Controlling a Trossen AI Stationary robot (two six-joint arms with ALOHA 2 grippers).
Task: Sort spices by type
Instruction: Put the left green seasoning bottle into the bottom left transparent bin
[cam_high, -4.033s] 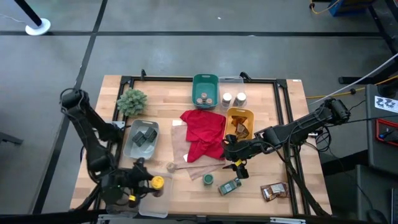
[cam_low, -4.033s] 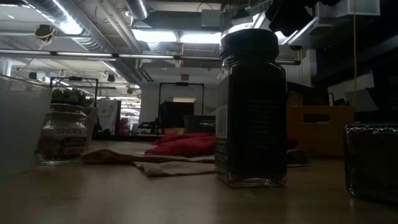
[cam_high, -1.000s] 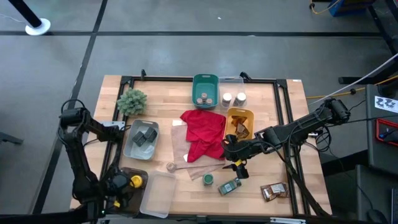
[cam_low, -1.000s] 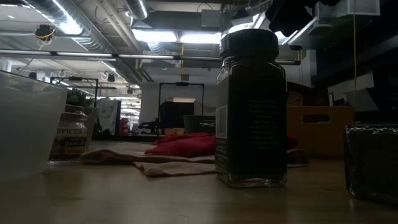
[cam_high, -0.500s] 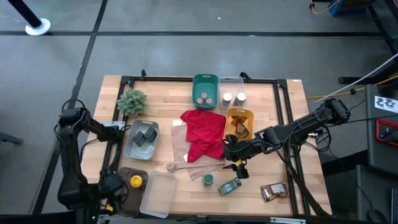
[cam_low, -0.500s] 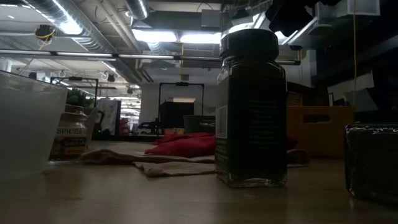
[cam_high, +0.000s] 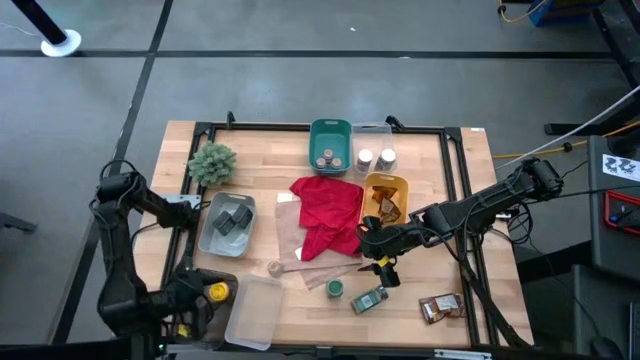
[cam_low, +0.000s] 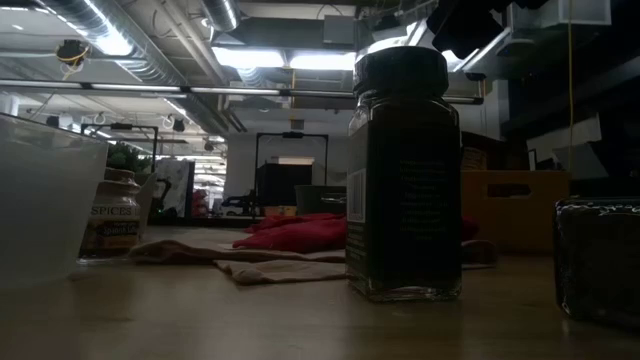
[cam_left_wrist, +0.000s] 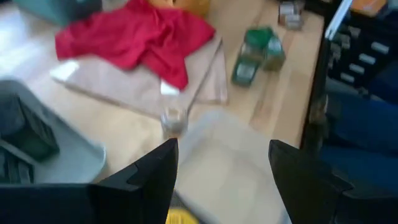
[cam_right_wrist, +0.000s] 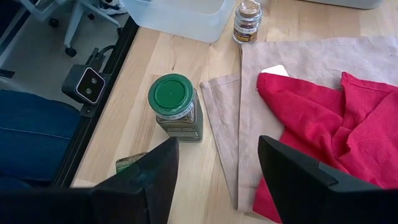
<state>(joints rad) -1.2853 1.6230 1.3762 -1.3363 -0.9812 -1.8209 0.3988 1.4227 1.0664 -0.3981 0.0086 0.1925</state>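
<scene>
My left gripper (cam_high: 212, 294) hovers at the table's near left corner, beside a clear tray (cam_high: 255, 315). A yellow-lidded jar (cam_high: 217, 291) stands in a dark tray below its open fingers, a yellow sliver (cam_left_wrist: 181, 216) in the left wrist view. My right gripper (cam_high: 370, 245) waits open by the red cloth (cam_high: 328, 215), touching nothing. Ahead of it a green-lidded jar (cam_right_wrist: 174, 99) stands on its base, with a greenish tin (cam_high: 368, 299) nearby. A tan-lidded jar (cam_high: 274, 268) stands by the beige cloth. Brown foil packets (cam_high: 440, 307) lie near the right corner. My left gripper is open and empty, clear of the yellow-lidded jar. Only the lid's edge (cam_left_wrist: 181, 216) shows at the frame's border, so the rest of the jar is hidden. The fingers point toward the table's right.
A grey tray (cam_high: 208, 240) holds dark tins, a teal bin (cam_high: 330, 128) holds tan-lidded jars, a clear bin (cam_high: 372, 130) holds white-lidded jars, and a yellow bin (cam_high: 385, 181) holds brown packets. A green plant (cam_high: 212, 162) stands far left. A black frame rims the table.
My left arm's forearm has swung a little toward the table's left edge, and its gripper and the yellow lid have moved left too. The clear tray has also shifted a little.
</scene>
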